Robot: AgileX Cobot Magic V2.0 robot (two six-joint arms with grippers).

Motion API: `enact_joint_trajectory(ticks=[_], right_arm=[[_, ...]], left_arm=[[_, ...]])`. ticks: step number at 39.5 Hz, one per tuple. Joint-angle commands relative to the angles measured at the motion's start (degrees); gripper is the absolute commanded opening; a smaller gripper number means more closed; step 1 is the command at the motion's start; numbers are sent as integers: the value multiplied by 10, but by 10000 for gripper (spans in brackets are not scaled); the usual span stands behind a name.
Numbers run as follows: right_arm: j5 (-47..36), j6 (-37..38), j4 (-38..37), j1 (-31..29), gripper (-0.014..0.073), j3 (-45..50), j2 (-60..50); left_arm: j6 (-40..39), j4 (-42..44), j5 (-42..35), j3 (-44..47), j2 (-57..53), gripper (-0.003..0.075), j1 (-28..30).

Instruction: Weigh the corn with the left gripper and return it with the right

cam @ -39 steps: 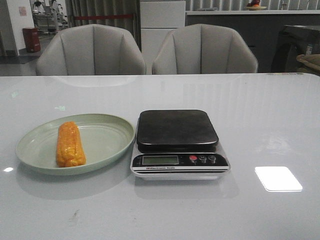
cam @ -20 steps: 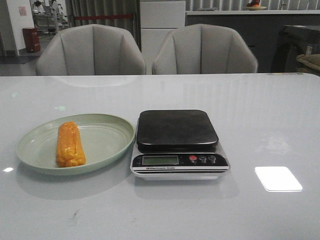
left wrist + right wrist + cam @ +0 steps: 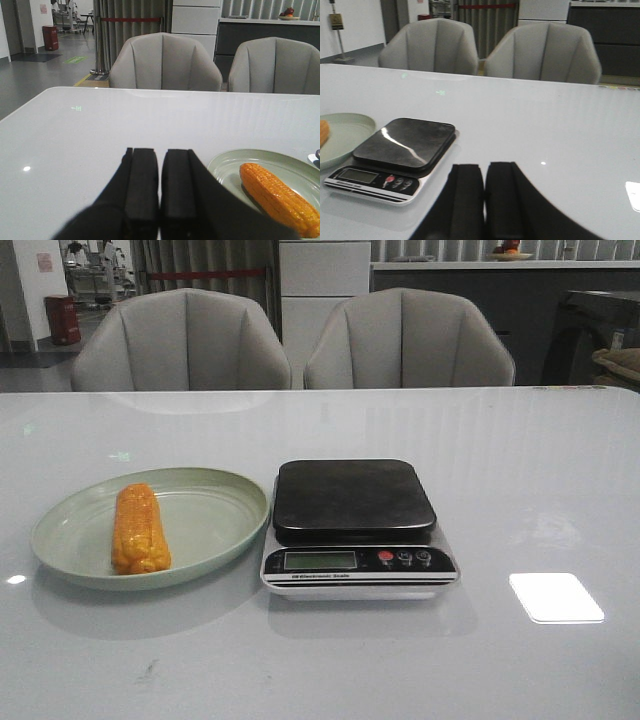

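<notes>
The corn is a stubby orange-yellow cob lying lengthwise on the left part of a pale green plate. A kitchen scale with a bare dark platform stands right of the plate. Neither gripper shows in the front view. In the left wrist view my left gripper is shut and empty, held over the table short of the plate, with the corn off to its side. In the right wrist view my right gripper is shut and empty, near the scale.
Two grey chairs stand behind the far table edge. A bright light patch reflects off the glossy white table right of the scale. The scale's display and buttons face the near side.
</notes>
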Motion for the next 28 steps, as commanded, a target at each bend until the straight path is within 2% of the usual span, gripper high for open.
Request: enact_joint_trajectory(ticks=[1,8,28], right_arm=[[-72,-5,-8,-34,177,-1,-6],[-95,-5,-8,-73,177,14,-7],[-93,-5,-8,-75,177,14,-7]], left_arm=[[-1,-2,-45,18,-12,113,0],[-1,-2,-45,18,-12,113,0],[-1,-2,-45,18,-12,113,0]])
